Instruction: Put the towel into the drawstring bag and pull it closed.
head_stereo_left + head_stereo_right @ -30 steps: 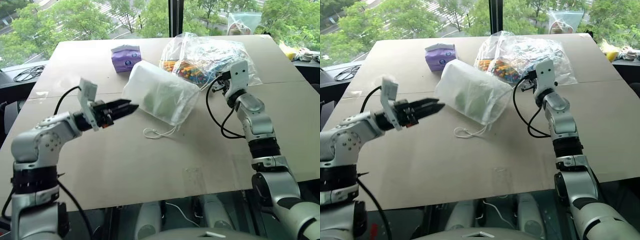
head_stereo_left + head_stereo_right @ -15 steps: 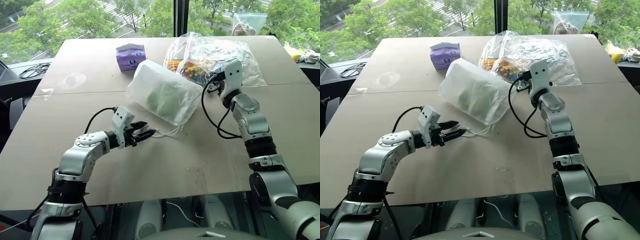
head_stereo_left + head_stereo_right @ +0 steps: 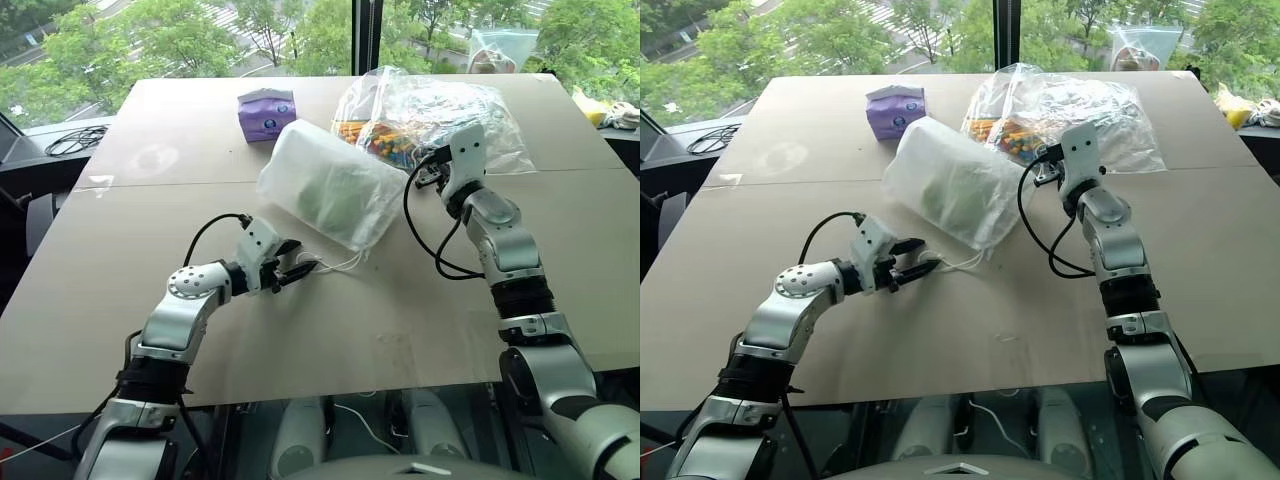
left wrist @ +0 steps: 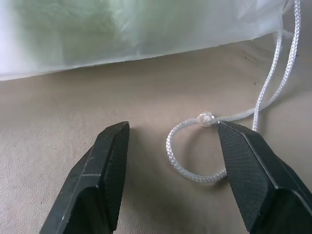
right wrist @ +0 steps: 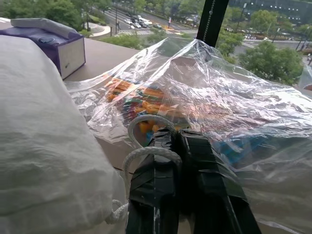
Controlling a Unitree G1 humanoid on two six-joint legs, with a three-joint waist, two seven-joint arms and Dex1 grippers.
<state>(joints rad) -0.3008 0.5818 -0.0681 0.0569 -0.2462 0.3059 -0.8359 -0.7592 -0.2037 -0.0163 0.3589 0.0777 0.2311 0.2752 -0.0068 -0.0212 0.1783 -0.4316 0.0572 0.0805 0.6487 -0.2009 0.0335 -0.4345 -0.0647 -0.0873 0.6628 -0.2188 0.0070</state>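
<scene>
The left gripper [image 4: 171, 146] hangs released, its jaws straddling the knotted cord loop [image 4: 195, 151] on the table [image 3: 150, 230]. Beyond them lies the drawstring bag [image 3: 330, 195], the green towel [image 4: 92, 29] already inside. The right gripper [image 5: 181, 161] is clenched on the opposite cord [image 5: 146, 152]. Closing step: left should pinch the loop, then pull apart.
</scene>
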